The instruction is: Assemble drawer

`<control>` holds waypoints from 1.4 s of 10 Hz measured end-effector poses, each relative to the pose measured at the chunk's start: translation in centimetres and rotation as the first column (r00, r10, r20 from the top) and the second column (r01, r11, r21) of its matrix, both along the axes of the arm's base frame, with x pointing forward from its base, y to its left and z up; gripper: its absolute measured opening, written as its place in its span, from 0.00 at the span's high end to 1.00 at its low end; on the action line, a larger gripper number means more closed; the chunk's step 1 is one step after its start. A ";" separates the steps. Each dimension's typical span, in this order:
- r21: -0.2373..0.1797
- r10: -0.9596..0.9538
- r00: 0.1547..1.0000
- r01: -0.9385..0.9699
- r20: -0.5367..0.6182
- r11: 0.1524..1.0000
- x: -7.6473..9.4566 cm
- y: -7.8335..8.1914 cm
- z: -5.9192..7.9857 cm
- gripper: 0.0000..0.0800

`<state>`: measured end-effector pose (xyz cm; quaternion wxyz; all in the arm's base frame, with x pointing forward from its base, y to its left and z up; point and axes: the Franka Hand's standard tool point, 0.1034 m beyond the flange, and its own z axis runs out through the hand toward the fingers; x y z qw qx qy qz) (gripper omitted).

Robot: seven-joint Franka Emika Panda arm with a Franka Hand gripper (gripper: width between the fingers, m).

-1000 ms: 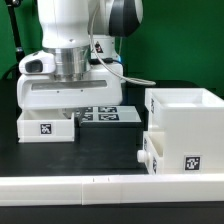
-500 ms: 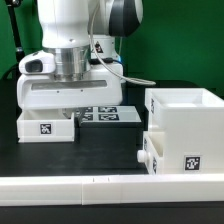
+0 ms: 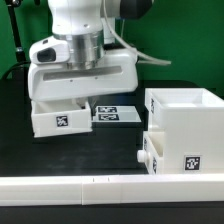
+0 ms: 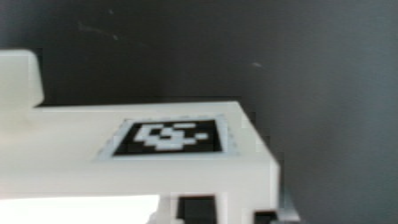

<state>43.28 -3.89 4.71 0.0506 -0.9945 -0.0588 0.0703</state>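
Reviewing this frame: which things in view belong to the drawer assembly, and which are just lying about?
Part of the job:
- box shell
- knobbed tray at the shell's foot
- second tray, tilted, on the exterior view's left

Just lying about:
- marker board
- border rail
- table

No words, brand names or numbers can be read anywhere. The only markings are black-and-white square tags (image 4: 171,137): on both trays, on the drawer body (image 3: 180,150) and on the marker board (image 3: 113,113).
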 end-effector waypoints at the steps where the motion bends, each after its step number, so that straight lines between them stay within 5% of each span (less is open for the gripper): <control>1: 0.007 0.012 1.000 -0.012 -0.001 1.000 0.9 0.2 0.6 0.95; 5: 0.032 0.242 0.970 -0.243 0.030 0.969 0.9 -0.1 0.3 0.95; 9: 0.029 0.635 0.764 -0.642 0.118 0.766 4.5 -0.7 1.7 0.95; 12: 0.037 0.764 0.631 -0.774 0.136 0.632 4.2 -0.8 1.4 0.95; 14: -0.019 0.898 0.404 -0.910 0.173 0.414 4.6 -1.3 1.0 0.95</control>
